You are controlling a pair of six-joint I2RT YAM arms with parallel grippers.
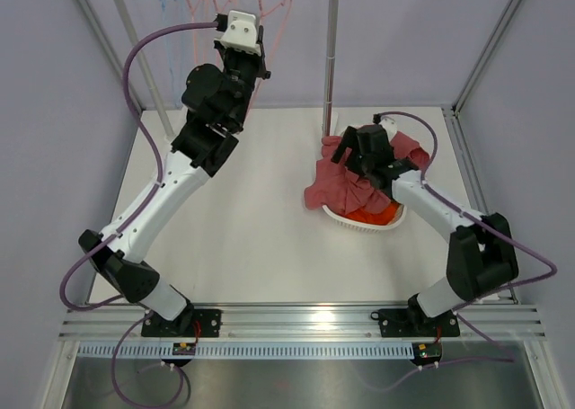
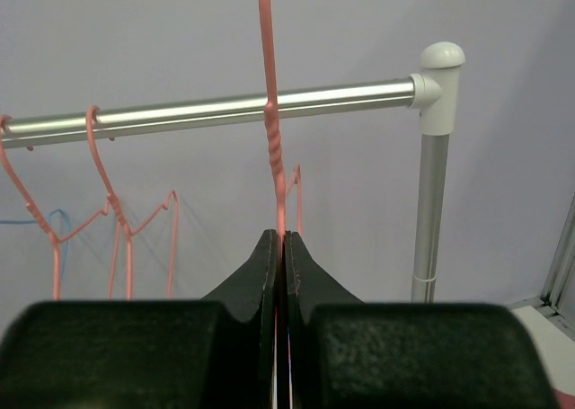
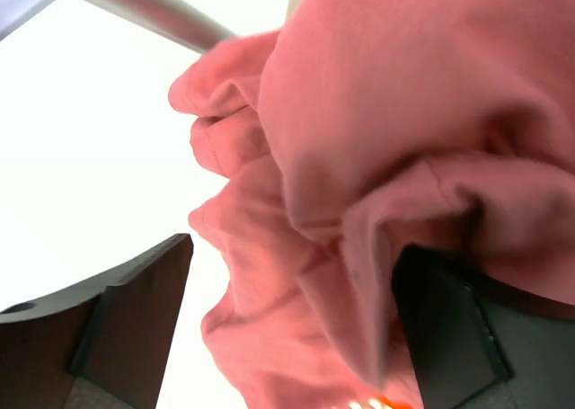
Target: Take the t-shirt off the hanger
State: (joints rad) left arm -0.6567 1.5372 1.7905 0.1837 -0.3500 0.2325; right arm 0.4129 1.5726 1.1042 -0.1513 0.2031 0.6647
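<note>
T-shirt [image 1: 334, 182], pinkish red, is off the hanger: lies crumpled on the right side of the table [image 1: 260, 238], bunched over and partly inside a white basket [image 1: 364, 227]. Cloth spills over the basket's left and far rim; near rim shows bare. Something orange [image 1: 375, 215] inside the basket, under the shirt; can't tell what it is.

Right gripper [image 3: 292, 324] sits directly over the pile, pointing down into it. Wrist view: fingers [image 3: 135, 310] stand wide apart, w/ folds of shirt hanging between them. Cloth lies against the right-hand finger; left-hand one is apart from it. No clamp on the fabric.

Hanger [image 2: 269, 130], pink wire, is held up in front of the metal rail [image 2: 207, 111] at the far edge of the scene, bare. Its twisted neck runs straight down in front of the rail into the left gripper [image 2: 280, 247], whose fingers are pressed together on the wire just below the twist. Top view: left arm is stretched far & up, wrist raised to rail height at far left-centre.

Two more pink hangers [image 2: 112, 202] on the rail, left of the held one in the wrist view; a blue one [image 2: 54, 218] shows further left, behind them. Rail ends on the right in a white cap atop an upright post [image 2: 431, 211], which stands just beyond the basket.
</note>
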